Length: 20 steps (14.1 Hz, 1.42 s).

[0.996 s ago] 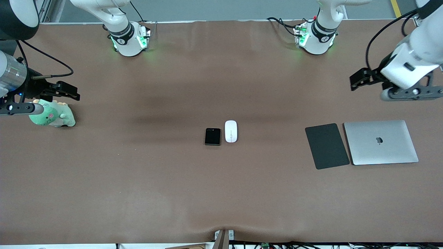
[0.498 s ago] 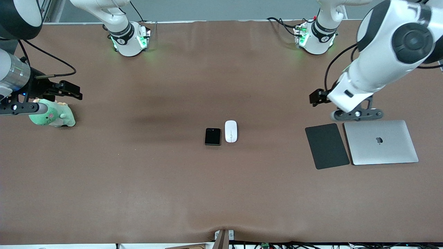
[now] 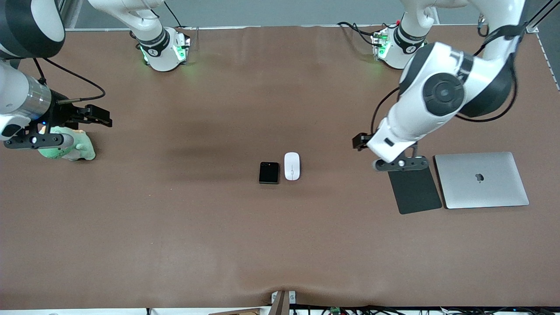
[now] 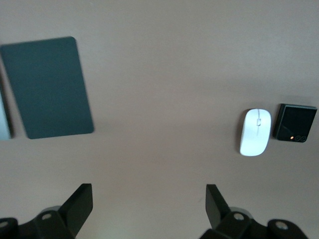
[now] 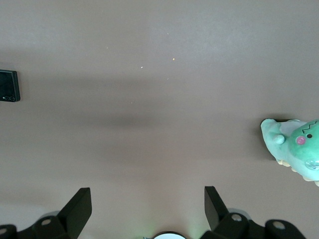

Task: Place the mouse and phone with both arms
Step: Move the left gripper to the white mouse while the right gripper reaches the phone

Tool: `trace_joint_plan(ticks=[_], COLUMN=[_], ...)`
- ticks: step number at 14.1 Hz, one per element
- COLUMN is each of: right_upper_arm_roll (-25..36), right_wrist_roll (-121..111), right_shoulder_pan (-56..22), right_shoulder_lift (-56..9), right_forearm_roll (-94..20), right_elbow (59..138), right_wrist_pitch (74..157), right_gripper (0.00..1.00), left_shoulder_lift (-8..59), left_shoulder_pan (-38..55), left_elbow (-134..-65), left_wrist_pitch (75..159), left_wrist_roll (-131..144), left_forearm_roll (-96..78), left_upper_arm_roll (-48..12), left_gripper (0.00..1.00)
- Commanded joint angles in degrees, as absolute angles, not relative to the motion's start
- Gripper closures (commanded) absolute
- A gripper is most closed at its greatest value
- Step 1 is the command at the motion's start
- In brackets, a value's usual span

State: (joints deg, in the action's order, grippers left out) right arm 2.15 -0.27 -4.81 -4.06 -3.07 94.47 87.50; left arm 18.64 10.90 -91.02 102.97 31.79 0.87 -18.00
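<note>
The white mouse (image 3: pixel 292 166) and the black phone (image 3: pixel 268 173) lie side by side at the middle of the table, the phone toward the right arm's end. My left gripper (image 3: pixel 359 142) is open and empty over bare table between the mouse and a dark grey pad (image 3: pixel 414 186). Its wrist view shows the mouse (image 4: pixel 255 132), the phone (image 4: pixel 296 123) and open fingers around the gripper's gap (image 4: pixel 148 204). My right gripper (image 3: pixel 103 117) is open and empty beside a green plush toy (image 3: pixel 65 146). Its wrist view (image 5: pixel 148 206) shows the phone (image 5: pixel 9 85) at the edge.
A closed silver laptop (image 3: pixel 481 179) lies beside the dark grey pad at the left arm's end; the pad also shows in the left wrist view (image 4: pixel 47 87). The green plush toy (image 5: pixel 296 144) sits at the right arm's end. Both arm bases stand along the table's back edge.
My left arm has swung from the table's end, past the laptop and pad, toward the mouse. My right gripper has shifted slightly toward the middle. Mouse and phone have not moved.
</note>
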Motion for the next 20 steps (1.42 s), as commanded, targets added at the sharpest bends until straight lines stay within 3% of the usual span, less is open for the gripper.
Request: trace_joint_plan(ticks=[1, 9, 14, 17, 20], right_upper_arm_roll=[2.3, 2.4, 2.4, 2.4, 2.5], right_wrist_roll=[-0.3, 0.4, 2.5, 2.5, 6.0], right_shoulder_pan=[-4.7, -4.8, -5.5, -8.4, -16.5], right_shoulder_lift=[-5.5, -7.8, -11.2, -14.5, -19.5], right_forearm_roll=[-3.2, -5.6, -9.5, -13.9, -15.6], right_elbow=[94.8, 97.1, 97.0, 96.9, 95.1], right_wrist_pitch=[88.1, 93.6, 99.1, 102.9, 107.7], right_gripper=[0.00, 0.00, 0.00, 0.00, 0.00], left_shoulder_lift=[22.8, 35.6, 40.8, 41.9, 44.0], left_shoulder_pan=[15.6, 23.2, 25.6, 25.7, 26.2], left_elbow=[-90.8, -90.1, -88.2, -88.2, -88.1], left_wrist_pitch=[106.9, 122.5, 128.1, 130.2, 134.7], left_wrist_roll=[38.8, 50.8, 54.2, 54.1, 53.9], left_forearm_roll=[0.9, 6.4, 7.5, 7.5, 7.6], left_upper_arm_roll=[-18.0, -17.9, -17.4, -17.4, -17.2], left_gripper=[0.00, 0.00, 0.00, 0.06, 0.08])
